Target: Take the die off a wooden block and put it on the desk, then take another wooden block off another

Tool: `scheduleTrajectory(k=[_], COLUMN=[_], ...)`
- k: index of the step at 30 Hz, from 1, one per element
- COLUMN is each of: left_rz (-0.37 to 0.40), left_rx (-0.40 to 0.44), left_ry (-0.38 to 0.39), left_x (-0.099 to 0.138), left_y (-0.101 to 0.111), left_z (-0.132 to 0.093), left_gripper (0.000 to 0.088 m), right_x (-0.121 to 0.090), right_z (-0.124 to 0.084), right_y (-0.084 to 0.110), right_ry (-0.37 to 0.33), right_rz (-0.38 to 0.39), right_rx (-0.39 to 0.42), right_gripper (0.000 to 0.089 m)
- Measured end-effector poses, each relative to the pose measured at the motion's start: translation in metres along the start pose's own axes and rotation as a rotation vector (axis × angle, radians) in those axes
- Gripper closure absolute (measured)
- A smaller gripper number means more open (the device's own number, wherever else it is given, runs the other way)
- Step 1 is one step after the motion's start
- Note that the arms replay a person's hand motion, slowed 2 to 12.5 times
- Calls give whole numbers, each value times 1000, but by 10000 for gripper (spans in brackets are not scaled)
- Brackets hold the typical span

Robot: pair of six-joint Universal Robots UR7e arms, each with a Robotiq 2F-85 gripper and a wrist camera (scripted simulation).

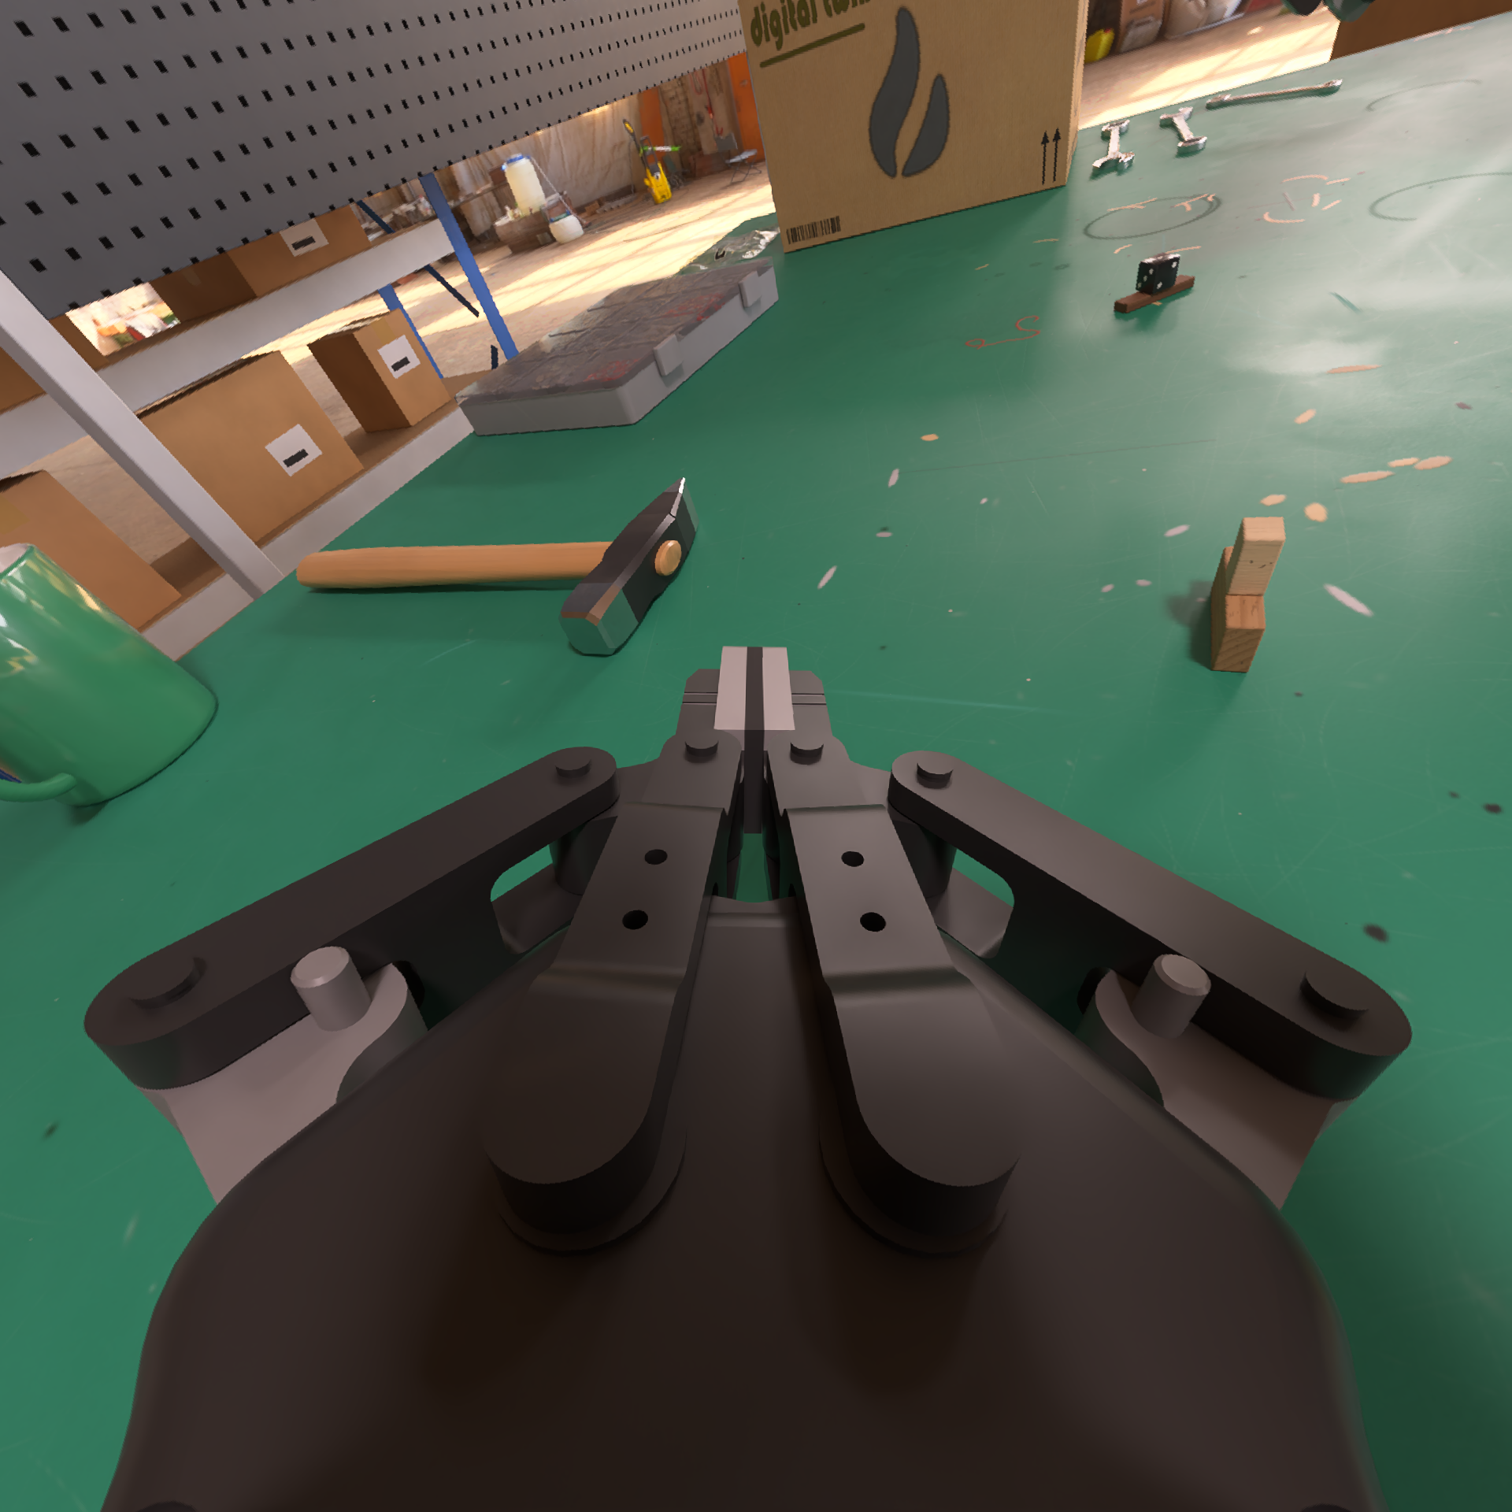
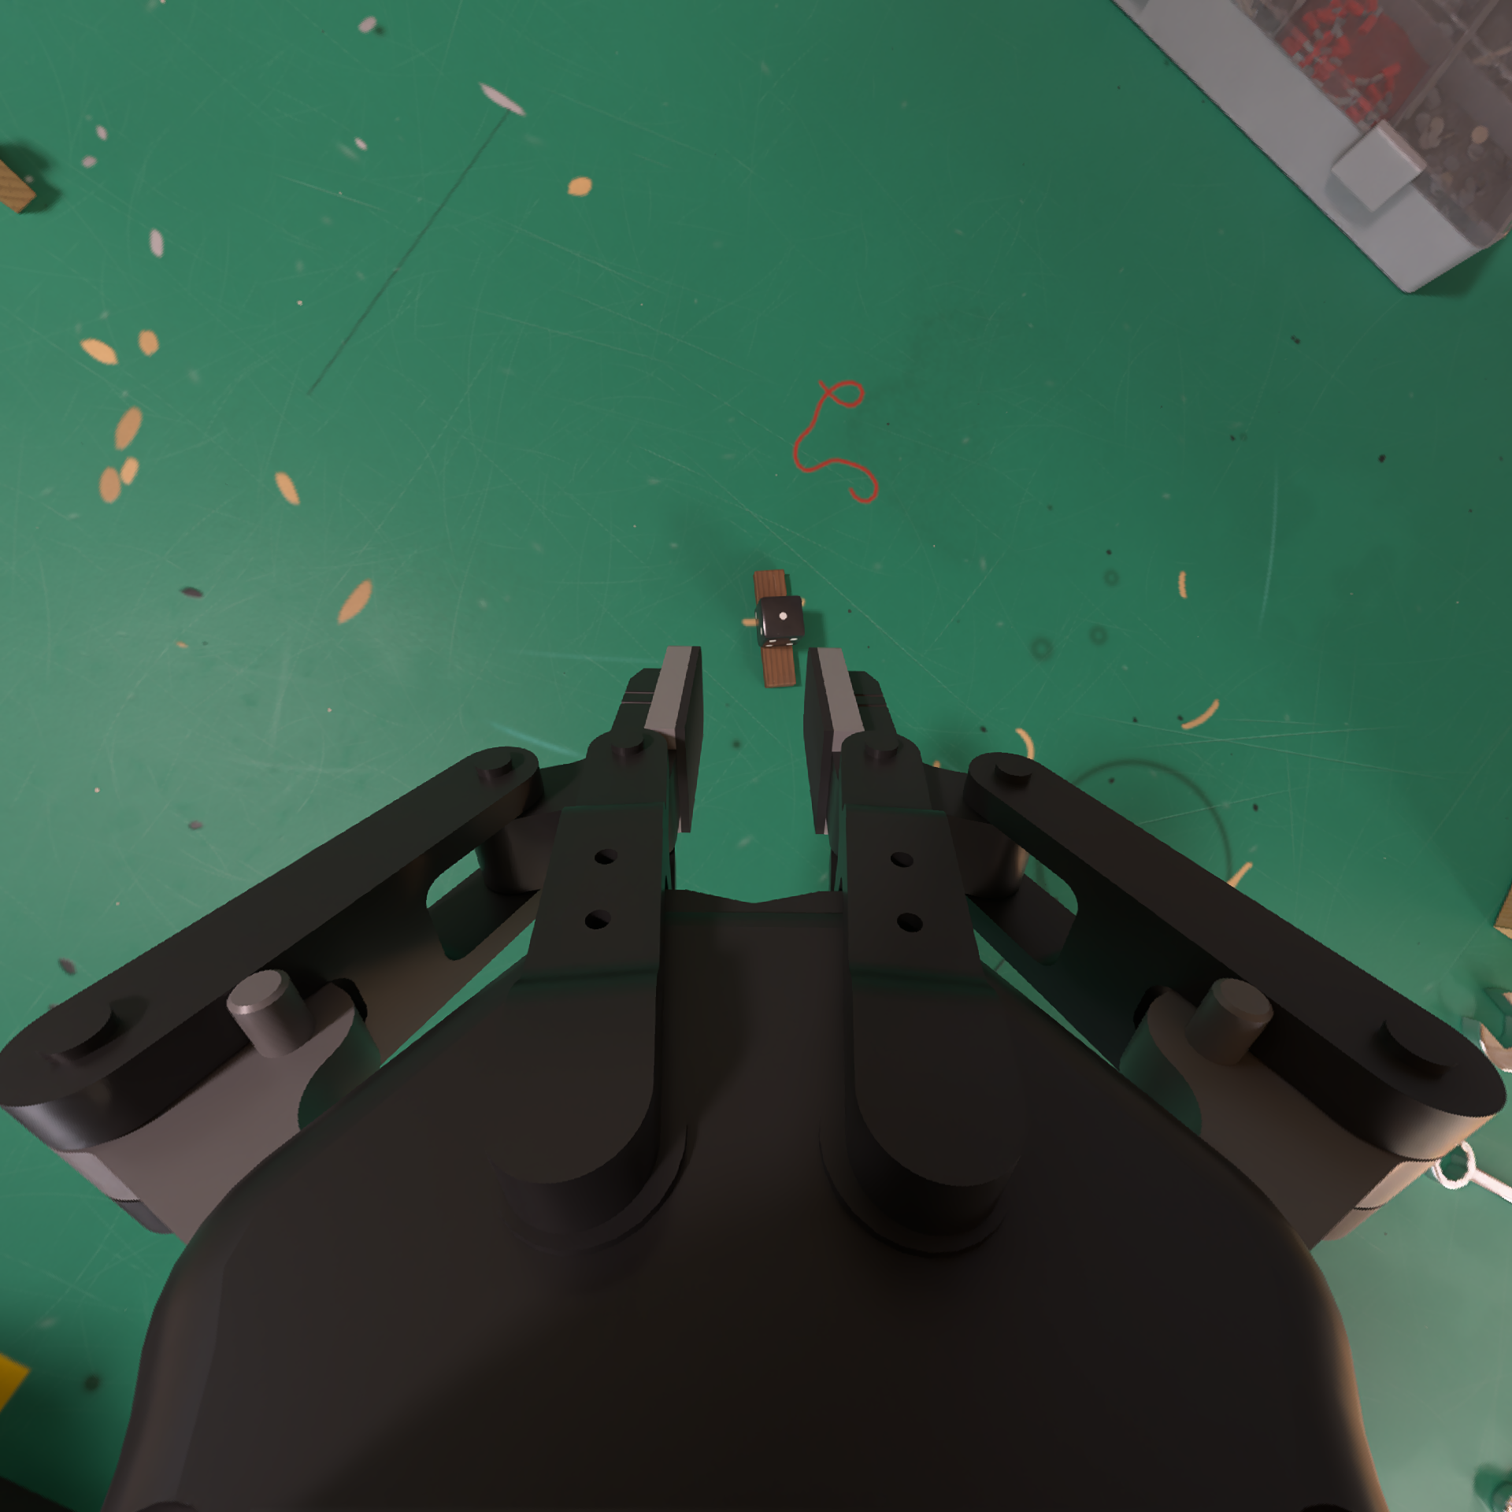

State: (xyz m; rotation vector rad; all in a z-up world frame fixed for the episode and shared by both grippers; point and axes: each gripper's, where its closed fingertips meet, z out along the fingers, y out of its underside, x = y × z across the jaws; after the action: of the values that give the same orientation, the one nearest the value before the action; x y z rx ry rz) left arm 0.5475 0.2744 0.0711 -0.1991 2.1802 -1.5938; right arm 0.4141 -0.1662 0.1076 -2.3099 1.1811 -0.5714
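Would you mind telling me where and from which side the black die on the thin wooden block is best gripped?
Grip the die by two opposite vertical faces, coming straight down from above. It sits flat near the middle of the thin wooden block, whose ends stick out on two sides, so I would close across the block's narrow width. The right gripper is open above it; the desk around is clear.

Mug (image 1: 86,679): the left wrist view's left edge is cutting off its body and handle. Carton (image 1: 916,106): the top edge is cropping it; case (image 2: 1342,123): the right wrist view's upper right corner is clipping it, and a pale block (image 2: 16,186) is showing only a corner at the left edge. Die (image 2: 781,619): it is covering the middle of the dark block (image 2: 777,671), its side pips too small to count.
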Motion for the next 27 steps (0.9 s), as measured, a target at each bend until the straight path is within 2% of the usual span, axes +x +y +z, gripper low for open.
scheduleTrajectory(k=[9,16,22,27], left_rz=[9,16,18,19], left_rx=[-9,-6,2,12], left_ry=[-16,-17,-17,-20], left_x=[-2,-2,-2,-2], left_y=[1,0,-1,-3], left_z=[1,2,1,0], left_gripper=[861,855,847,839], right_x=[0,1,10,16], right_z=[16,35,49,62], right_y=[-3,3,11,13], right_ry=[-7,-6,47,79], right_rz=[15,9,-28,-70], right_rx=[-16,-115,-202,-242], right_gripper=[611,583,583,595])
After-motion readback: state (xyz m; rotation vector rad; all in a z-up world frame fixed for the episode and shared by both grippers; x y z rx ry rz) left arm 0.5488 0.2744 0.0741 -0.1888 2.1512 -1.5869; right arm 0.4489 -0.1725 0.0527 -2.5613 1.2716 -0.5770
